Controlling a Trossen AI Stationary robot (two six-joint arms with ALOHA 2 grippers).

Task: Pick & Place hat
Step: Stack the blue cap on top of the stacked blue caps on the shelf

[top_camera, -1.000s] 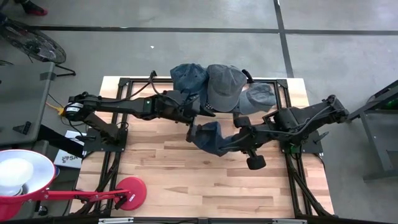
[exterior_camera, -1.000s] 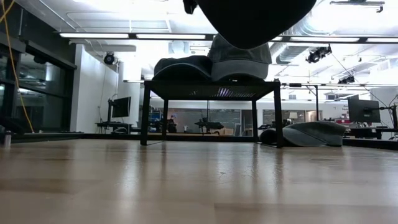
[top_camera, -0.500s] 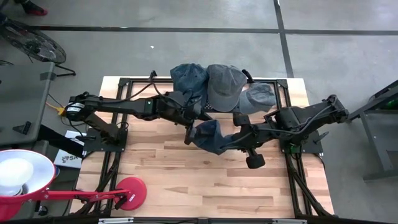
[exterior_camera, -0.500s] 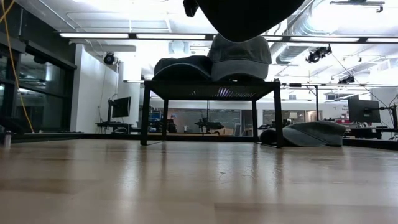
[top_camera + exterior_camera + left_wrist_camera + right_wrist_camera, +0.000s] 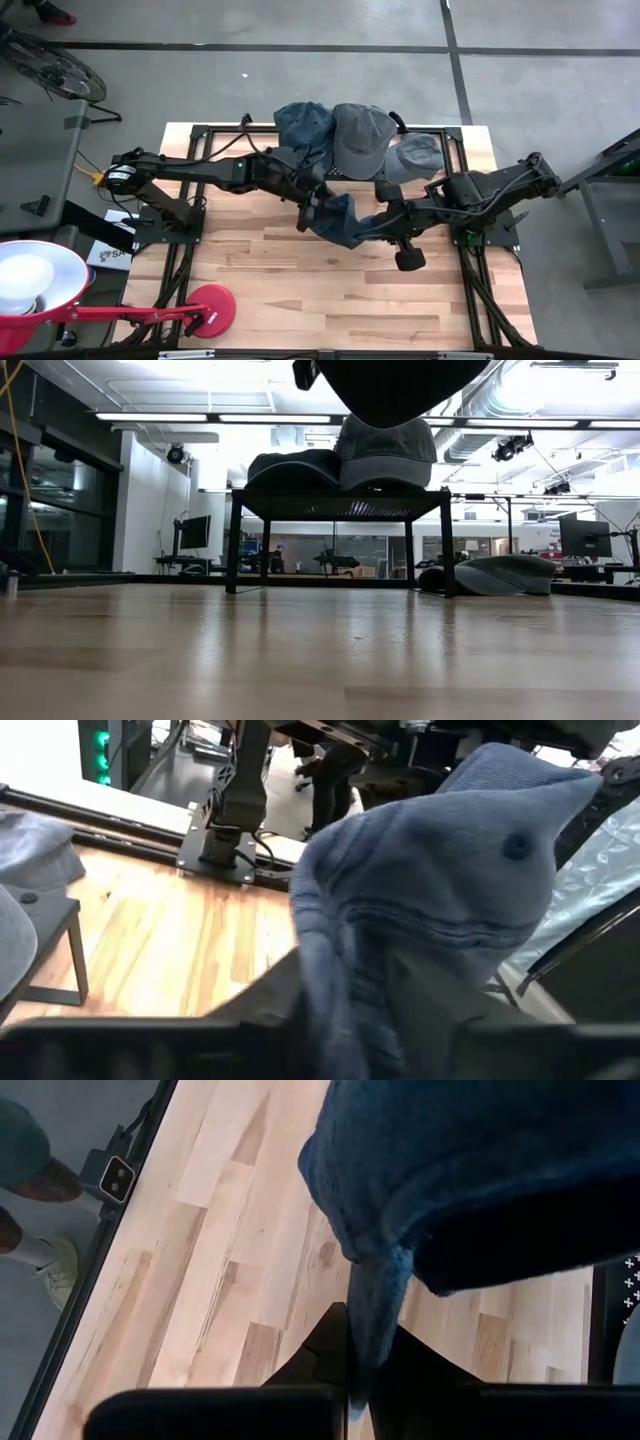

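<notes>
The right gripper [image 5: 350, 1380] is closed on a fold of the dark blue denim cap [image 5: 340, 218], its two dark fingers pinching the fabric edge that hangs between them. The left gripper [image 5: 308, 205] meets the same cap from the opposite side, and in the left wrist view the blue cloth [image 5: 430, 910] bunches up directly ahead of its fingers; whether those fingers are clamped on it cannot be told. The cap hangs in the air between the two arms, above the middle of the light wooden table [image 5: 300, 290], and in the low view it appears as a dark mass [image 5: 400, 385] at the top edge, clear of the tabletop. Behind it, at the far edge of the table, a low black metal stand [image 5: 340, 505] carries a blue denim cap [image 5: 302, 125] and a grey cap [image 5: 360, 135] side by side. A third greyish-blue cap [image 5: 420, 155] lies on the table just beside the stand, on the right arm's side.
</notes>
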